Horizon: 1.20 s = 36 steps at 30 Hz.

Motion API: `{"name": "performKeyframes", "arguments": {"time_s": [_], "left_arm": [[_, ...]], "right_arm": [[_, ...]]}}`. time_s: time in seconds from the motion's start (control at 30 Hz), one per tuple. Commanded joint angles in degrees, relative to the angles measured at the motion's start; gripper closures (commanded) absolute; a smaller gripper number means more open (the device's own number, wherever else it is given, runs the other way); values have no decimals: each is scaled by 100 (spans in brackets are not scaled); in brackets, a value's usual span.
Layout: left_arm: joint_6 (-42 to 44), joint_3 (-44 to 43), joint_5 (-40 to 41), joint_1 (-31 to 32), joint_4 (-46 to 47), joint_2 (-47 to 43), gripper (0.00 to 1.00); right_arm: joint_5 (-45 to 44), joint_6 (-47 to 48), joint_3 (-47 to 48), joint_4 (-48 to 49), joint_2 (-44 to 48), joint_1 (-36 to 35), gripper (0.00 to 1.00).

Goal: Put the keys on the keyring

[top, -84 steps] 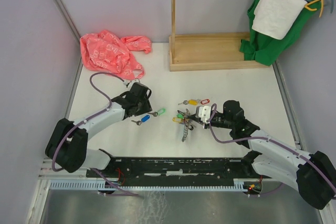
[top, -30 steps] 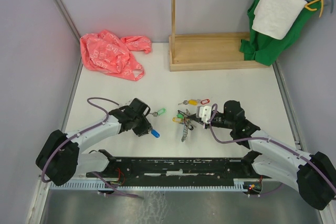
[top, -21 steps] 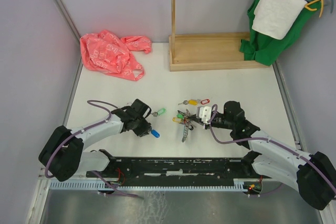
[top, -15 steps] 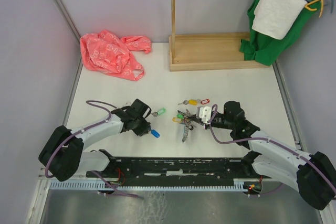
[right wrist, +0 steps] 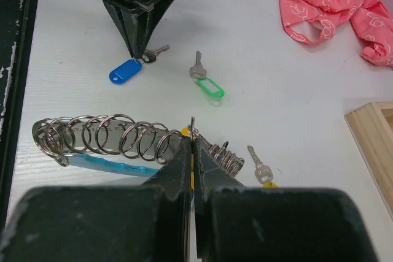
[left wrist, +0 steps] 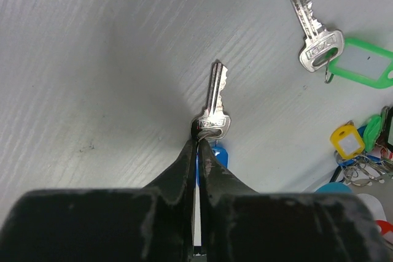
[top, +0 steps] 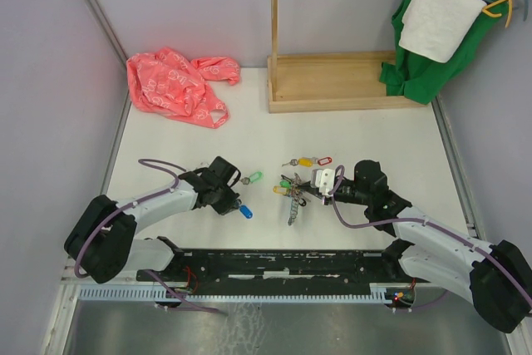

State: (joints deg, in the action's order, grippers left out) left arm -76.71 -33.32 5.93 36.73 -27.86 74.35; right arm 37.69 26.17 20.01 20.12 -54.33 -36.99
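Observation:
A silver key (left wrist: pixel 213 99) with a blue tag (left wrist: pixel 212 154) lies on the white table. My left gripper (left wrist: pixel 201 136) is shut on the head of that key, where its small ring sits. In the top view this gripper (top: pixel 232 199) is left of centre, the blue tag (top: pixel 245 212) just beyond its tips. A loose green-tagged key (top: pixel 252 178) lies close by. The keyring (right wrist: pixel 101 136) is a grey coil with a light-blue sleeve (right wrist: pixel 104 165). My right gripper (right wrist: pixel 193 136) is shut on its wire. Several tagged keys cluster at the keyring (top: pixel 293 193).
Keys with yellow and red tags (top: pixel 309 160) lie just beyond the keyring. A pink bag (top: pixel 174 85) is at the back left, a wooden stand (top: pixel 332 81) at the back centre, and a green cloth with a white towel (top: pixel 432 31) hangs at the back right.
My left gripper has come nearer with the blue-tagged key, then closed its jaws on the key's head. The right arm and keyring have stayed still.

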Motion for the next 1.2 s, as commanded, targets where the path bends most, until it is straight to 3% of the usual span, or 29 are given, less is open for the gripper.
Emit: {"name": "performKeyframes", "arguments": {"time_s": [0.0,0.13,0.37,0.57,0.67,0.87,1.0,1.17], "left_arm": [[-115,-8,228,21,64,40,97],[106,-74,467,18,-13,-41,97],[1273,-484,1238,23,-157,-464,97],[2605,-270,1579,21,712,-1212,97],[3316,143,1475,18,1647,-1778,97],[4852,1716,857,16,4801,-2788,97],[5502,2552,406,19,6819,-2842,97],[6056,2956,-165,18,8446,-2496,97]], "right_arm": [[133,-71,45,501,150,14,99],[152,-79,47,496,167,18,99],[143,-79,63,478,186,19,99],[89,-94,173,341,168,21,99],[64,-94,252,221,161,15,99],[-28,-147,501,-215,83,10,99],[-97,-167,650,-527,67,11,99],[-156,-297,820,-588,-26,13,99]]}}
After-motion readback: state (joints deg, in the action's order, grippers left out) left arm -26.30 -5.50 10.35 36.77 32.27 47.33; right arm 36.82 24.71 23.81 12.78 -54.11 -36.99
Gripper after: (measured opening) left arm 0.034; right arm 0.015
